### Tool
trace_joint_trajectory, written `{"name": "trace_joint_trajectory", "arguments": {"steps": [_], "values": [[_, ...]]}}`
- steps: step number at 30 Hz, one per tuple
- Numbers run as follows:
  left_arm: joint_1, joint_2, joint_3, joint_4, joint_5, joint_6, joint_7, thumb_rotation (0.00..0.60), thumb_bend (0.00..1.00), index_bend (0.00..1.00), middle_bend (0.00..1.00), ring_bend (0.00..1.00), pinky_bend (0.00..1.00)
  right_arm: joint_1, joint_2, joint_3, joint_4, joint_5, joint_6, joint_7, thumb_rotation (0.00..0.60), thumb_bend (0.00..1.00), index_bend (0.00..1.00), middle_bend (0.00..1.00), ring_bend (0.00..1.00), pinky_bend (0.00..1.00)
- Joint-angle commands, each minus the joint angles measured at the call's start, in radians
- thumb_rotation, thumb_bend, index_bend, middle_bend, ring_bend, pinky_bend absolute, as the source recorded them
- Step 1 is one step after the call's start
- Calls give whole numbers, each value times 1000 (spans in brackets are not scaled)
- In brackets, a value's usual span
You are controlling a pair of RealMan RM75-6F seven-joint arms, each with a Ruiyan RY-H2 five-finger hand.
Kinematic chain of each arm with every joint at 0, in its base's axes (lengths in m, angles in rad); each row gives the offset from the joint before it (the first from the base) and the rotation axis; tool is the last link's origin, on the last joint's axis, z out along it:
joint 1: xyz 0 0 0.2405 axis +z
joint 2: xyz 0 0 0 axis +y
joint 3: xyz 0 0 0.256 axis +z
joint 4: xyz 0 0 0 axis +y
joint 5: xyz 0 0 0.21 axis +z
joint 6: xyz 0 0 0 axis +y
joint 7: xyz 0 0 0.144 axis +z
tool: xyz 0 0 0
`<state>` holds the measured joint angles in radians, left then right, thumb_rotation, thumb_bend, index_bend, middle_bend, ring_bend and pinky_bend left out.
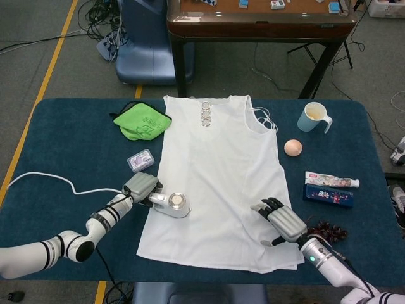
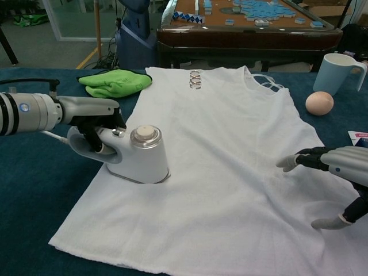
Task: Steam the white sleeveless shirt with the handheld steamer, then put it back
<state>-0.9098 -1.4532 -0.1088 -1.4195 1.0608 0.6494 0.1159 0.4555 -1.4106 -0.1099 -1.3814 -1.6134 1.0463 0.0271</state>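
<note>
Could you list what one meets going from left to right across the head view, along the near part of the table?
Left hand → handheld steamer → white sleeveless shirt → right hand → dark grapes.

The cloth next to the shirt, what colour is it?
The cloth is bright green, clearest in chest view.
</note>
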Motion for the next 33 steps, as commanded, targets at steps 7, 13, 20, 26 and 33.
{"name": "trace_joint_trajectory", "arguments": {"steps": [7,13,20,26,33], "values": [[35,45,39,-83,57,31,0,600,199,804,750,636,683,-1,-4,-2,4,1,-5,3,474,0,119,187,86,75],[45,67,51,-108,66,35,1,600,199,802,750,633,683,-2,-10,-3,12,4,-10,9,475,0,119,187,86,75],[50,76,51,-115,58,33,-4,600,199,801,749,632,683,-1,-14,-5,20,5,-16,18,474,0,119,187,86,75],[50,79,44,-106,53,34,-10,600,199,801,749,631,683,-5,-13,-2,17,-2,2,25,473,0,119,187,86,75],[66,115,-9,-97,15,65,-75,600,199,800,749,632,683,-12,34,26,-41,-29,87,46,474,0,119,187,86,75]]}}
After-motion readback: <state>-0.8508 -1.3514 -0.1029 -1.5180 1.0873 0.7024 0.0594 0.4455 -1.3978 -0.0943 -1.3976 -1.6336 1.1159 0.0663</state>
